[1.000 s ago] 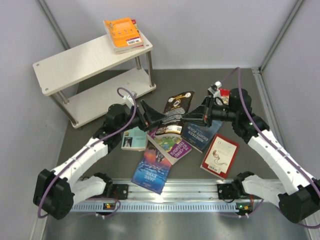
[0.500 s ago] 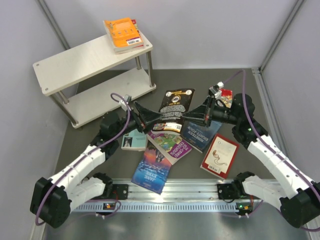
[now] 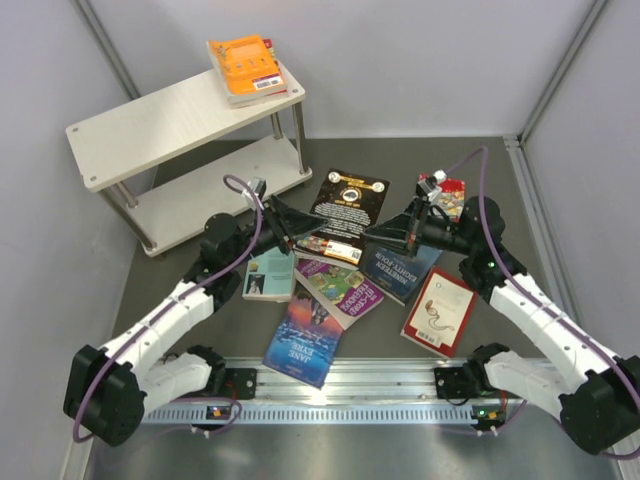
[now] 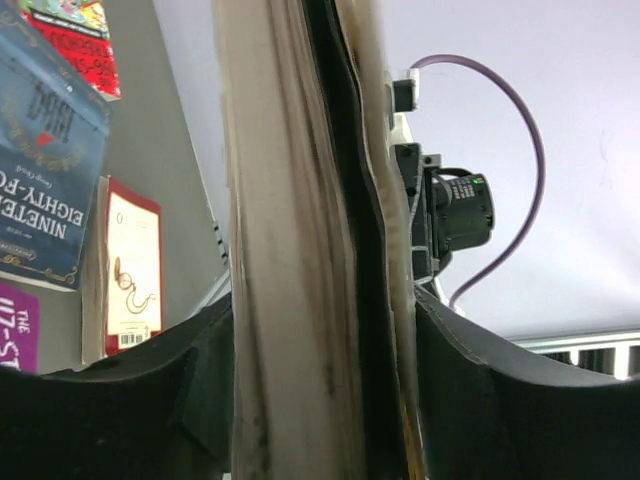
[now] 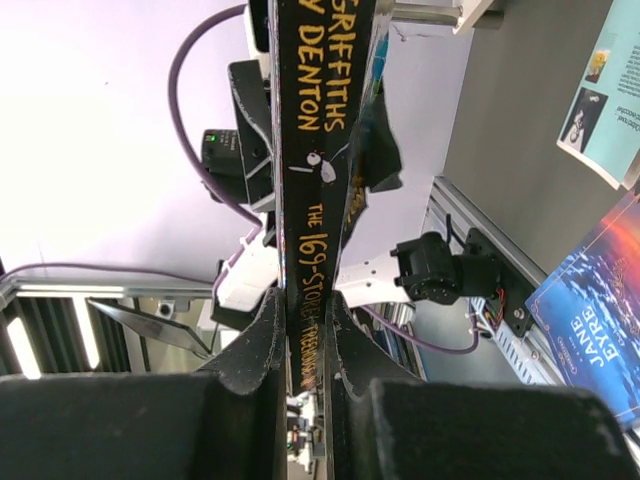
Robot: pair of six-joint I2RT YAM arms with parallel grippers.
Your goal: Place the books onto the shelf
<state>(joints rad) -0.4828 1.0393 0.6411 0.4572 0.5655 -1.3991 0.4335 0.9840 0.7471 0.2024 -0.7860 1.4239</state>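
- Between the two claws, the black book (image 3: 343,212) hangs above the loose books (image 3: 320,300), its spine pinched tight in the right gripper (image 3: 385,234).
- Opposite, the left gripper (image 3: 290,222) straddles the page edge; whether it grips I cannot tell.
- To do this well, seat the left fingers deep and square before the right lets go, or the pages may fan.
- Beyond the left claw stands the shelf (image 3: 160,125), an orange book (image 3: 245,68) on its top board.

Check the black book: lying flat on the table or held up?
Held up: the black book spans between the left gripper and right gripper, the right pinching its spine, the left straddling the page edge.
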